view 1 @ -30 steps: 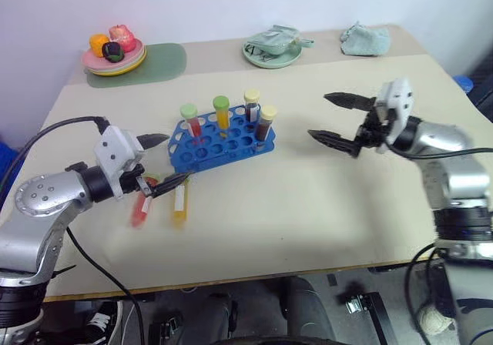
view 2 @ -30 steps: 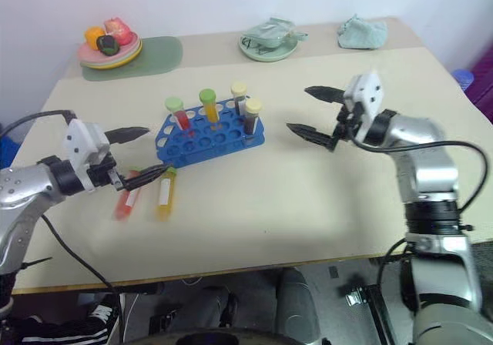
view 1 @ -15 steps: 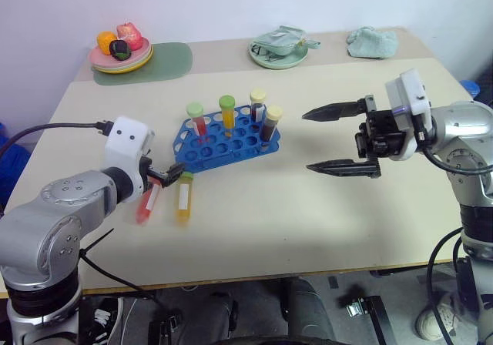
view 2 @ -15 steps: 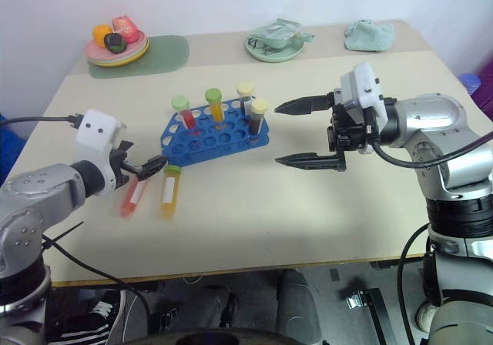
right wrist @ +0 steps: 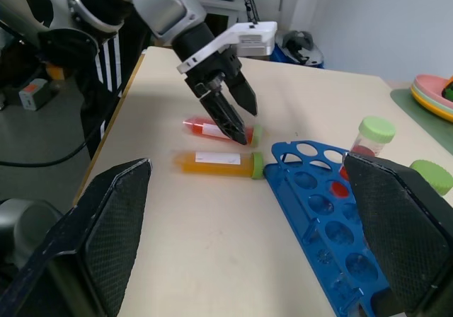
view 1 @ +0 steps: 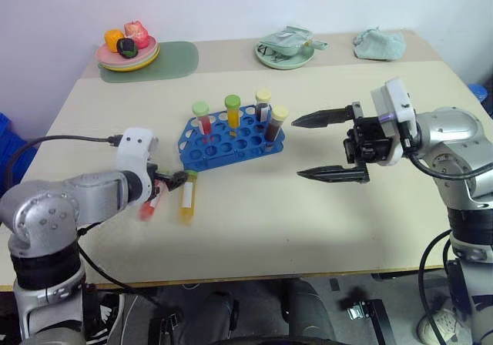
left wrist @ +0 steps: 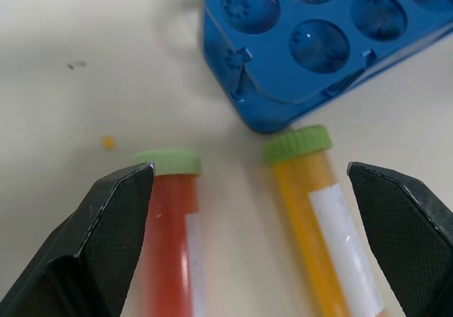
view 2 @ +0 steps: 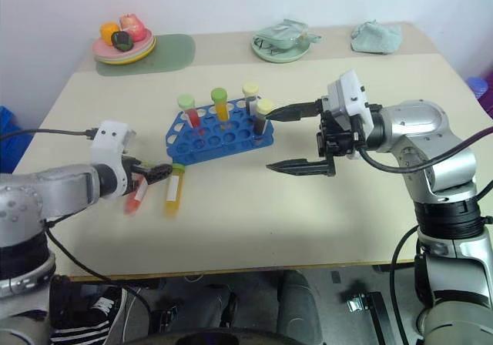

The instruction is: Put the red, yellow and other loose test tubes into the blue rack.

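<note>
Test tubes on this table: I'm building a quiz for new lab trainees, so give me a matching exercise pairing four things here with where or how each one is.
Column one:
1. red tube
2. yellow tube
3. blue rack
4. left gripper

Column two:
A. standing on the table, holding four upright tubes
B. lying flat nearest the rack's corner, green cap toward it
C. open, astride both lying tubes
D. lying flat, by the gripper's finger farther from the rack

Pairs: 1-D, 2-B, 3-A, 4-C
</note>
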Controlling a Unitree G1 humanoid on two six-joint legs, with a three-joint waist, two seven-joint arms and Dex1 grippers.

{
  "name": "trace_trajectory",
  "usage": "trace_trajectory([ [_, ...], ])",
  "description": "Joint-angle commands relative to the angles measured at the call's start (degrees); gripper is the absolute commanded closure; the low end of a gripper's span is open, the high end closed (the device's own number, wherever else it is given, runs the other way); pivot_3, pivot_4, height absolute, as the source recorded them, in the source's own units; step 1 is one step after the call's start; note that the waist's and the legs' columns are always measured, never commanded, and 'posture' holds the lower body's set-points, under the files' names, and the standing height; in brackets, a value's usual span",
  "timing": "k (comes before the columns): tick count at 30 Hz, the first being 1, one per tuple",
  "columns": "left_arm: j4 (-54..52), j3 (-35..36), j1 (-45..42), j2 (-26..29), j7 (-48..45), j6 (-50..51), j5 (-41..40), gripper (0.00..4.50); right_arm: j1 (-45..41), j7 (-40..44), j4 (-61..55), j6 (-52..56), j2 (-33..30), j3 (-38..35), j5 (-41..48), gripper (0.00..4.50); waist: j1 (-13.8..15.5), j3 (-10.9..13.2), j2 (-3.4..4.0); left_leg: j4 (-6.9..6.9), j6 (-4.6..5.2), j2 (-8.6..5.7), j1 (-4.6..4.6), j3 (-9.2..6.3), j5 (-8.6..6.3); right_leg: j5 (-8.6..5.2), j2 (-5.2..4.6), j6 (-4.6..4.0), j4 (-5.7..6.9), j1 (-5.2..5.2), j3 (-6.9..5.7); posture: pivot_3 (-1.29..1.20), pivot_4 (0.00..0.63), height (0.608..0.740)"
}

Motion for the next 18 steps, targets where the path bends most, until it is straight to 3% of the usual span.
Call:
trace_trajectory([
  [1,4.0,-0.2,-1.8,1.1,11.0,0.5,-12.2,0.00,0.3,-0.9,-3.0,-0.2,-0.2,-1.4,0.6,0.07,-0.1,0.0,0.00,0.00,0.00,0.00,0.00,0.00,0.00,0.00,0.00,0.00,0.00,0.00,0.00,0.00,0.150,0.740],
  [2,4.6,-0.5,-2.1,1.3,13.6,0.5,-14.8,0.00,0.4,-1.1,-3.2,-0.2,-0.2,-1.4,0.5,0.07,-0.2,0.0,0.00,0.00,-0.01,0.00,0.01,0.01,0.00,0.00,0.00,0.00,0.01,-0.02,0.00,0.00,0.150,0.740],
  [6,6.3,-11.6,0.2,12.5,30.1,-15.0,-39.0,0.00,0.5,-1.9,-3.4,0.0,-0.2,-1.2,0.3,0.07,-0.1,0.0,-0.01,0.00,-0.09,0.04,0.02,0.03,-0.02,0.00,0.04,-0.01,0.07,-0.09,0.07,0.00,0.150,0.740],
  [7,5.9,-13.4,0.9,14.0,32.2,-18.2,-42.0,0.00,0.5,-2.0,-3.2,-0.3,-0.2,-1.1,0.0,0.07,-0.1,0.0,-0.01,-0.01,-0.10,0.03,0.02,0.05,-0.03,0.00,0.04,-0.01,0.05,-0.09,0.09,0.00,0.150,0.740],
  [12,3.0,-17.0,4.8,16.5,36.7,-28.0,-44.1,0.00,0.1,-2.7,-2.5,-1.4,0.7,-0.5,-1.1,0.07,0.1,0.0,0.01,-0.01,-0.10,0.01,0.08,0.08,-0.03,0.00,0.06,-0.01,0.04,0.00,0.13,0.00,0.150,0.740],
  [18,5.2,-18.9,4.3,13.7,40.0,-31.0,-44.1,0.00,-0.5,-3.2,-2.2,-1.8,1.8,0.0,-1.8,0.07,0.0,0.0,0.01,-0.01,-0.10,0.02,0.09,0.11,-0.02,-0.01,0.08,-0.02,0.04,0.00,0.14,0.00,0.150,0.740],
])
